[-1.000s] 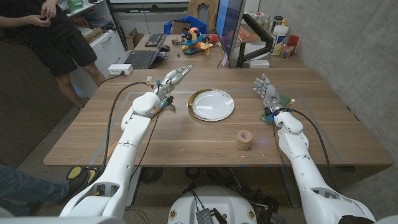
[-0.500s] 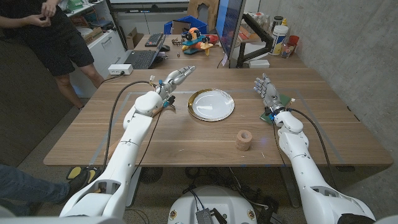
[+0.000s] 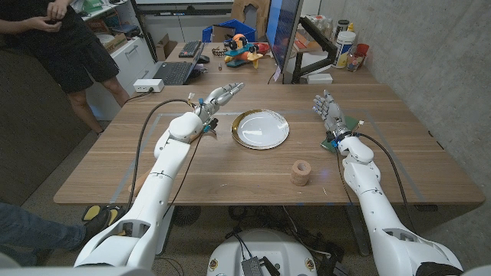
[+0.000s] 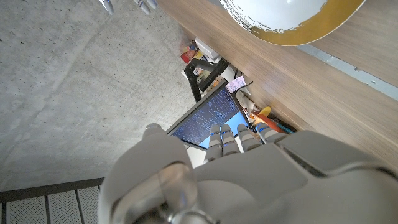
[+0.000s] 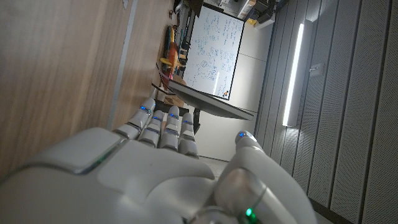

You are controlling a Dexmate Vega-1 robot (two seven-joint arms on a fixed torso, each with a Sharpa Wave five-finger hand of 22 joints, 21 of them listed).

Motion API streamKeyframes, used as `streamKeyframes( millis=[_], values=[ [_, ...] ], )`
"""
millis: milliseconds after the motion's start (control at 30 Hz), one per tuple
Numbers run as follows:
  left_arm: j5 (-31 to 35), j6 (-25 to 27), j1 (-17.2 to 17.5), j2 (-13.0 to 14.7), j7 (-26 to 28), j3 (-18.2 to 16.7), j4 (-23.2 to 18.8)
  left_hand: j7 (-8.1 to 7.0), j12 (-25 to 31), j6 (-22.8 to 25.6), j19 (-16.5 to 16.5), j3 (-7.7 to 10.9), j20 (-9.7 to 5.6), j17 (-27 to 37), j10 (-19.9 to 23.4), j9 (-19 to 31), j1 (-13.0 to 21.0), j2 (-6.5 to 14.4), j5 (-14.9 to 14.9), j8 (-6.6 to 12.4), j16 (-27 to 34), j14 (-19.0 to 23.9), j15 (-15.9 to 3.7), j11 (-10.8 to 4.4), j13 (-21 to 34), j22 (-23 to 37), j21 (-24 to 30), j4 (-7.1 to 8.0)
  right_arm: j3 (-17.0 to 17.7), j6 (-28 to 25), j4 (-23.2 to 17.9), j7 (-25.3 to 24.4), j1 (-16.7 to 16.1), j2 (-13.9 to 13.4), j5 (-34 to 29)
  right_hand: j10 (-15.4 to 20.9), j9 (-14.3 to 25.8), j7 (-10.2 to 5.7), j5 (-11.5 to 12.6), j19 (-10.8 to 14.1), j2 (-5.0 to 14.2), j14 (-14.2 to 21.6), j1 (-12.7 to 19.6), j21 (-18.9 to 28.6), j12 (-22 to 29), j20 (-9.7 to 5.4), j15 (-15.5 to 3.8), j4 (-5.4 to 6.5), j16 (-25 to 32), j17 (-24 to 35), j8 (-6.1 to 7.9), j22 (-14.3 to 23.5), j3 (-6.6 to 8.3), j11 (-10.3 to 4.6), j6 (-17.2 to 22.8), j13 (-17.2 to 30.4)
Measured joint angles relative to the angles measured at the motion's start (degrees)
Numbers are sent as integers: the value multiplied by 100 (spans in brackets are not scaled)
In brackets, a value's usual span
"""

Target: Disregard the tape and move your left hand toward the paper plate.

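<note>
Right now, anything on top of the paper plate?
Nothing lies on the paper plate; its white face with gold rim is bare. The left hand hovers beside its edge, empty. What is under the plate is hidden.

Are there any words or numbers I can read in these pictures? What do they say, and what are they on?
No text can be read.
Monitor behind the table: lines of light text on blue, too small to read.
Whiteboard in the right wrist view: handwriting, too blurred to read.
Bottles at the back right: labels too small to read.
Paper plate and tape: no writing seen.
</note>
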Motion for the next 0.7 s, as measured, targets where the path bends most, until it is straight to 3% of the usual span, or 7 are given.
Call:
streamKeyframes(
  millis=[700],
  values=[
    [204, 103, -11, 20, -29, 151, -112, 0, 0, 0, -17, 0, 17, 0, 0, 0, 0, 0, -39, 0, 0, 0, 0, 0, 0, 0, 0, 0, 53, 34, -38, 37, -37, -9, 60, -1, 0, 0, 0, 1, 0, 21, 0, -61, 0, -1, 21, 0, 0, 0, 0, 0, 0, 1, 0, 0]
  ],
)
